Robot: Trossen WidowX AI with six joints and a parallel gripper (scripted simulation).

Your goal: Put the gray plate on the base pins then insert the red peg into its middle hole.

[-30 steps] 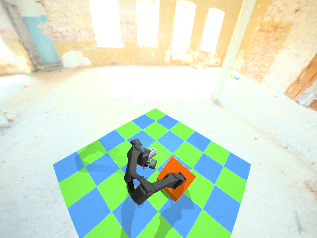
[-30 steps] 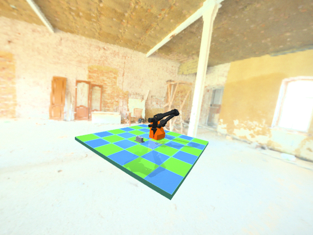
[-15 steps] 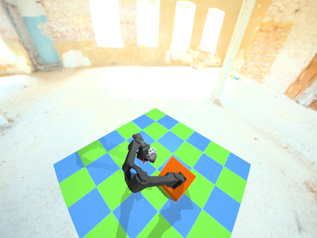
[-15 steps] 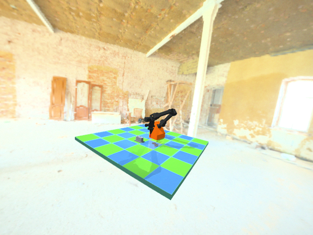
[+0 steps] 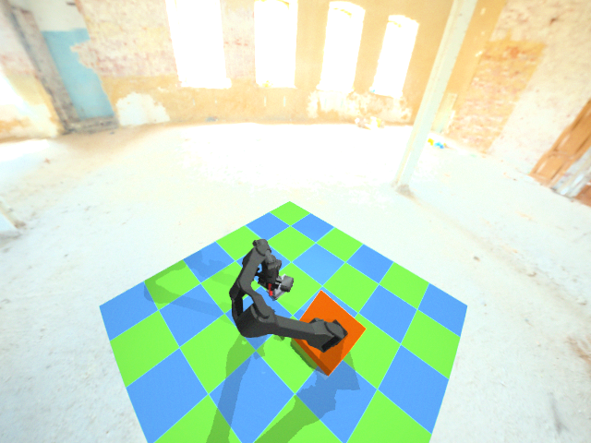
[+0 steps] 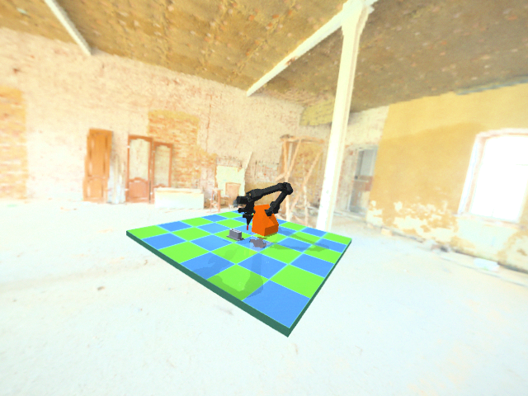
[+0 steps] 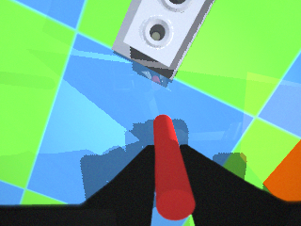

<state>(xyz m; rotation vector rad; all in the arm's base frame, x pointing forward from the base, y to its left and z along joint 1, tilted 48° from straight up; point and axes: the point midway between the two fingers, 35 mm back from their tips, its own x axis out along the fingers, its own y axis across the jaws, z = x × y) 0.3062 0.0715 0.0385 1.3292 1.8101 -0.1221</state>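
On the checkered bench (image 6: 272, 326) an orange block (image 6: 264, 221) carries the arm (image 5: 267, 324); the gray plate (image 7: 162, 35) on its base lies ahead — nothing between. Jaws clenched on the red peg (image 7: 169, 169), held off the bench, long axis pointing down at the bench.
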